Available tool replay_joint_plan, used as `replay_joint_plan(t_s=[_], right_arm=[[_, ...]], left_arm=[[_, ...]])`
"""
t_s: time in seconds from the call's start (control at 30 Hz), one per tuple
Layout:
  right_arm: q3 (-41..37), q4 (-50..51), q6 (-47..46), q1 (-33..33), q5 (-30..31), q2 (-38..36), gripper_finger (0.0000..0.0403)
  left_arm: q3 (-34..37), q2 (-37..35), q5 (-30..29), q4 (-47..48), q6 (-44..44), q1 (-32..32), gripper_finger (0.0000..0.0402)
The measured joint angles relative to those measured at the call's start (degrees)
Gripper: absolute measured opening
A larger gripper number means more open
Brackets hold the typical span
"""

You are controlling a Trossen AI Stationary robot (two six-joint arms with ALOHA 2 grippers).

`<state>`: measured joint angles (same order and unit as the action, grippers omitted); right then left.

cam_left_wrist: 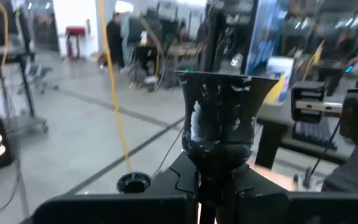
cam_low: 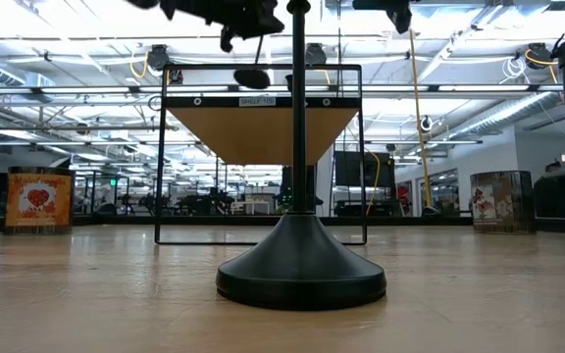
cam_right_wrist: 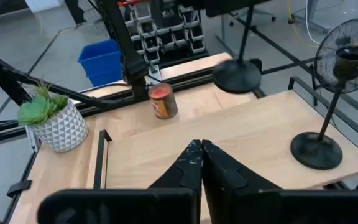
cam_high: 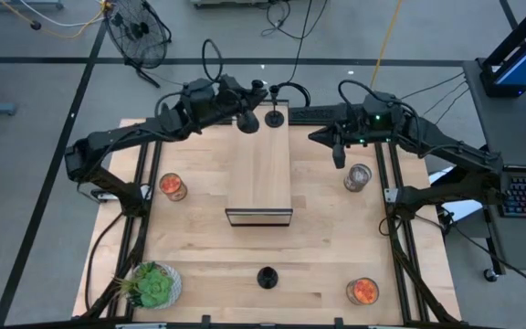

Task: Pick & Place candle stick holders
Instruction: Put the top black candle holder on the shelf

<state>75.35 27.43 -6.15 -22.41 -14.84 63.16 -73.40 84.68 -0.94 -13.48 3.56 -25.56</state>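
Three matte-black candle stick holders show. One stands on its base on the table near the front edge [cam_high: 267, 277], large in the low view [cam_low: 299, 275]. One stands on the far end of the wooden shelf top [cam_high: 275, 117] [cam_right_wrist: 319, 149]. My left gripper [cam_high: 245, 111] [cam_left_wrist: 219, 168] is shut on the third [cam_left_wrist: 219, 118], beside the shelf's far left corner. My right gripper [cam_high: 339, 157] [cam_right_wrist: 201, 149] is shut and empty, above the table to the right of the shelf. My left gripper pinches the holder's stem just below its cup [cam_left_wrist: 219, 158] between its two fingers. The fingers come about level from the table's left and lie across the stem. The holder is upright and lifted clear, its round base [cam_low: 253, 76] hanging below the fingers.
The shelf [cam_high: 258, 169], a wooden top on a black wire frame, stands mid-table. Glass jars stand at the left [cam_high: 173, 186], right [cam_high: 357, 176] and front right [cam_high: 363, 291]. A potted plant [cam_high: 153, 285] sits at the front left corner.
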Motion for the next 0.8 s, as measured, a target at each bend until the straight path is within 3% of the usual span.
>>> replay_joint_plan(t_s=[0.33, 0.8], right_arm=[[0.0, 1.6, 0.9, 0.0, 0.0, -0.2, 0.0000], [0.0, 0.6, -0.1, 0.0, 0.2, -0.2, 0.0000]], left_arm=[[15.8, 0.0, 5.5, -26.1, 5.8, -6.9, 0.0018], [18.8, 4.9, 4.6, -32.0, 2.6, -8.6, 0.0018]])
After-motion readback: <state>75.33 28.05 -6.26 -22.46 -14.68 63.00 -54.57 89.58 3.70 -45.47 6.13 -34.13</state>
